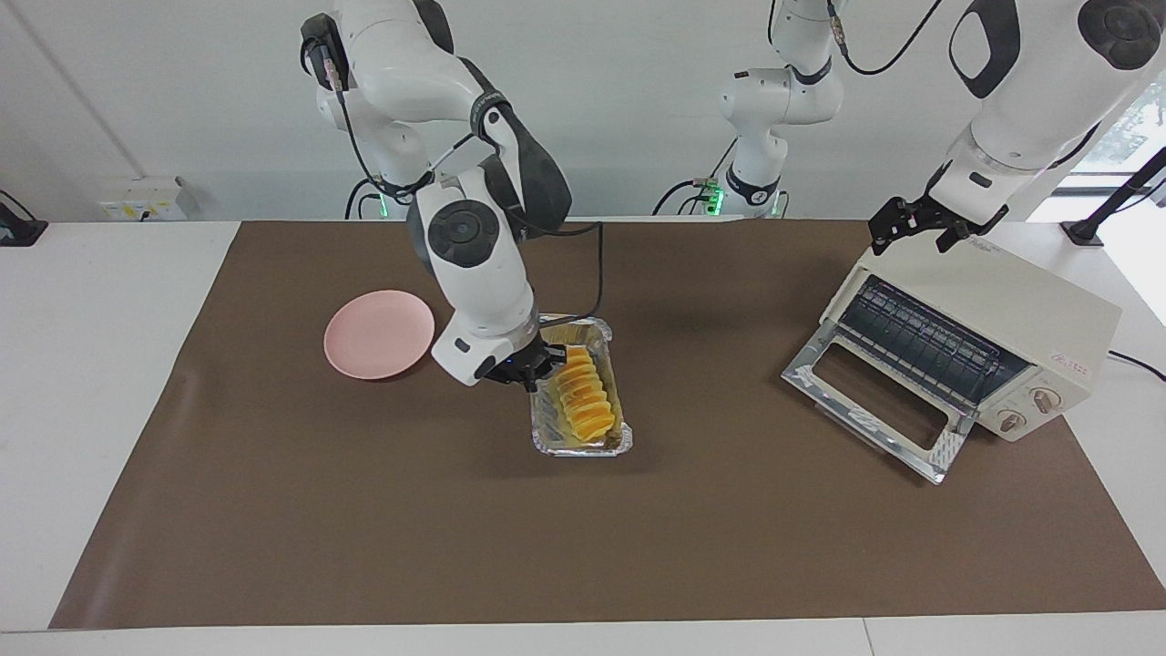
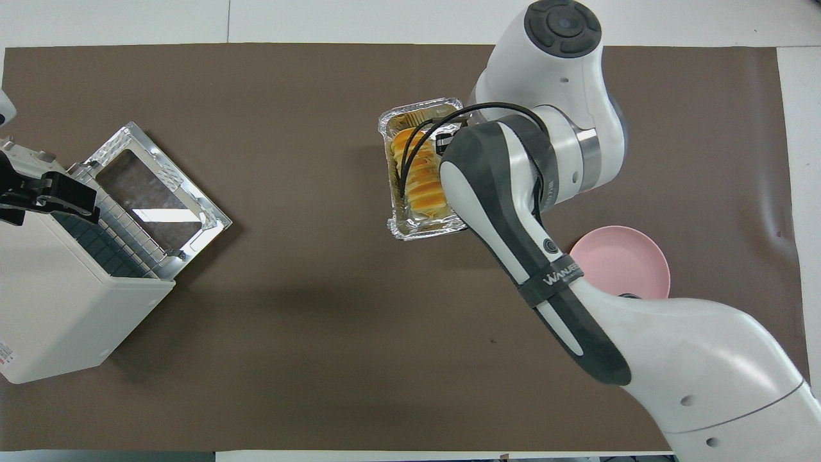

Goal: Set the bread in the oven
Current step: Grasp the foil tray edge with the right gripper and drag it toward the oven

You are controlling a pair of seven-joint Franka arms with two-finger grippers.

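Crinkled shiny foil tray [image 1: 547, 435], ridged glazed bread [image 1: 585, 401], smooth matt pink plate [image 1: 378, 333], cream enamelled oven [image 1: 993, 310] with glossy glass door [image 1: 874, 397] and bright metal frame, matt brown table mat [image 1: 638, 547], glossy white plastic arm shells.

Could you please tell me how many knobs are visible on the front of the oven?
2: both sit on the oven front panel beside the open door, one knob above the other knob. The overhead view shows them.
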